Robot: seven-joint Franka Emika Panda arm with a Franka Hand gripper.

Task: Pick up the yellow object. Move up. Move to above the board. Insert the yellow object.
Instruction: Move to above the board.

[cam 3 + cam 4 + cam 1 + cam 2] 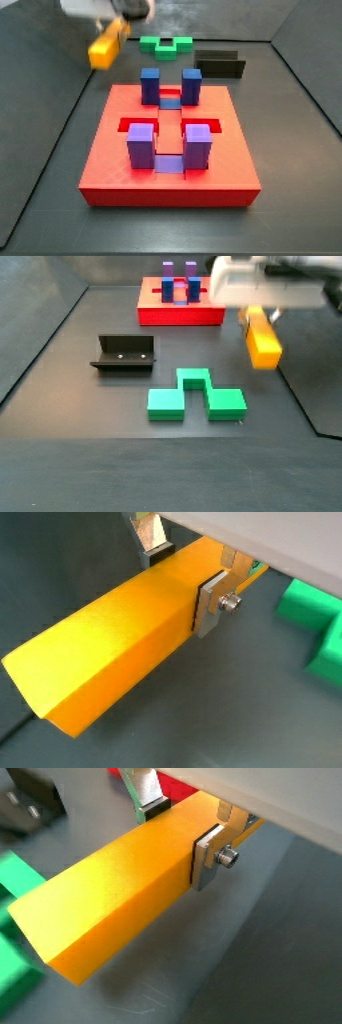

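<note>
The yellow object (114, 642) was a long, plain yellow-orange bar, hanging up off the floor beside the red board (167, 165). The gripper (187, 577) had its silver fingers (214, 602) clamped on one end.

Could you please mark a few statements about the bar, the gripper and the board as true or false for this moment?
1. The gripper is shut on the yellow bar. True: in both wrist views a silver finger presses flat against the bar's side.
2. The bar rests on the floor. False: in both side views it hangs in the air under the gripper.
3. The bar already sits between the board's posts. False: in a side view the bar is off to one side of the red board, beyond its far corner.
4. The green block lies on the floor, apart from the board. True.
5. The board carries no posts. False: four blue-purple posts stand on it.
</note>
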